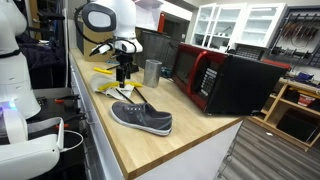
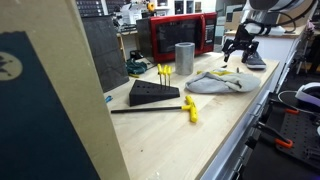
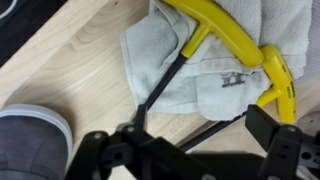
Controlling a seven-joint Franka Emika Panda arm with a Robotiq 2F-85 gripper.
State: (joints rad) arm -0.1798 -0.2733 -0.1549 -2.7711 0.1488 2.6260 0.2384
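Note:
My gripper (image 1: pixel 123 70) hangs open and empty just above the wooden counter, over the edge of a grey cloth (image 3: pixel 195 55). In the wrist view its two dark fingers (image 3: pixel 190 150) stand apart, with bare wood and a thin black rod (image 3: pixel 160 85) between them. A tool with a curved yellow handle (image 3: pixel 240 40) lies on the cloth. The cloth (image 2: pixel 215 82) and gripper (image 2: pixel 238 55) also show in an exterior view. A grey shoe (image 1: pixel 142 118) lies close by, and its toe shows in the wrist view (image 3: pixel 30 140).
A metal cup (image 1: pixel 152 72) and a red microwave (image 1: pixel 200 72) stand behind the cloth. A black wedge block (image 2: pixel 153 93) with yellow-handled tools, and a loose yellow tool (image 2: pixel 189 108), lie further along the counter (image 1: pixel 190 140). The counter edge drops off beside the shoe.

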